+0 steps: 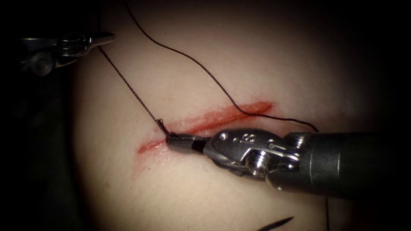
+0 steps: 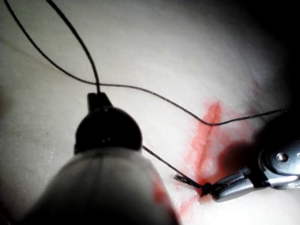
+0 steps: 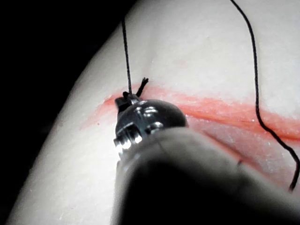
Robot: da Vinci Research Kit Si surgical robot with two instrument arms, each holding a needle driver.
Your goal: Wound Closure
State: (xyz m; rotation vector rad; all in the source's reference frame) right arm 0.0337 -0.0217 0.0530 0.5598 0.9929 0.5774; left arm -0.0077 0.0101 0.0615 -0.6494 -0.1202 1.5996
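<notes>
Two tools: left tool [image 1: 100, 40], upper left of frame, and right tool [image 1: 182, 141], at centre on the cut [image 1: 214, 119], both clamp thread [image 1: 128, 83] taut between them. Needle [image 1: 276, 223] lies free at bottom edge, outside tissue [image 1: 192, 192]. Risk: overtension could tear the tissue or snap the thread at the knot.

— Which surfaces do you see on the tools?
— You see bright, glossy metal on the right tool [image 1: 182, 141] wrist, a matt dark shaft behind it, and polished metal on the left tool [image 1: 100, 40].
— And the rest?
— The tissue [image 1: 205, 72] looks pale, smooth and moist; the cut [image 1: 214, 119] glistens with red fluid. The thread [image 1: 128, 83] looks dark, matt and braided.
</notes>
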